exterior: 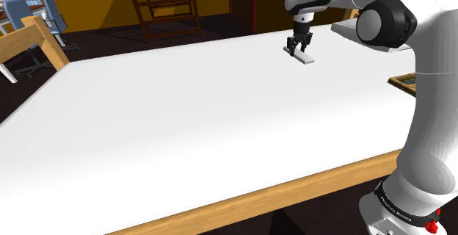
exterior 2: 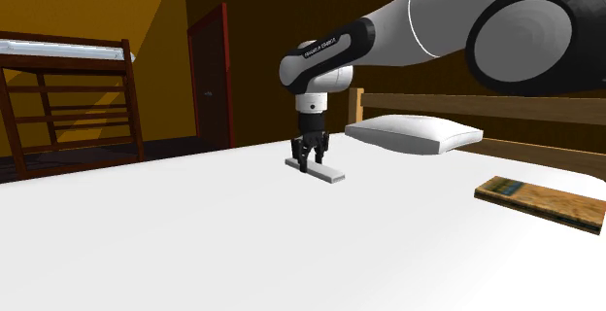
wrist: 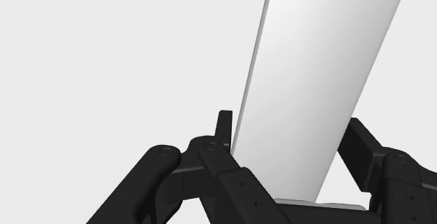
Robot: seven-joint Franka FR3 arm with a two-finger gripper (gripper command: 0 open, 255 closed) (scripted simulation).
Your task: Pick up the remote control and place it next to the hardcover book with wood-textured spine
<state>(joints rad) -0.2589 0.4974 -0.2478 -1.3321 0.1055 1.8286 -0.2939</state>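
So the all-black two-finger end effector (exterior: 297,48) is right down on the flat, pale grey, bar-shaped remote control (exterior: 303,57), which lies flat on the big white bed with a light wooden frame (exterior: 242,197), toward the far side in the shoulder view. From the wrist view the end effector (wrist: 290,124) straddles the remote control (wrist: 315,68) across its narrow width, one black finger (wrist: 224,126) beside each long edge with a gap still showing, so it isn't pinching the remote yet, which hasn't left the sheet. In the second exterior view the end effector (exterior 2: 309,155) points straight down from the white arm and straddles the remote control (exterior 2: 319,170) near one end, so most of the bar sticks out toward that view's right. The thin hardcover book with a wood-textured cover (exterior 2: 539,202) lies flat on the bed, well apart from the remote, off to that view's right. A plump white pillow (exterior 2: 413,132) sits by the wooden headboard behind them. The book (exterior: 406,83) also peeks out beside the arm in the shoulder view.
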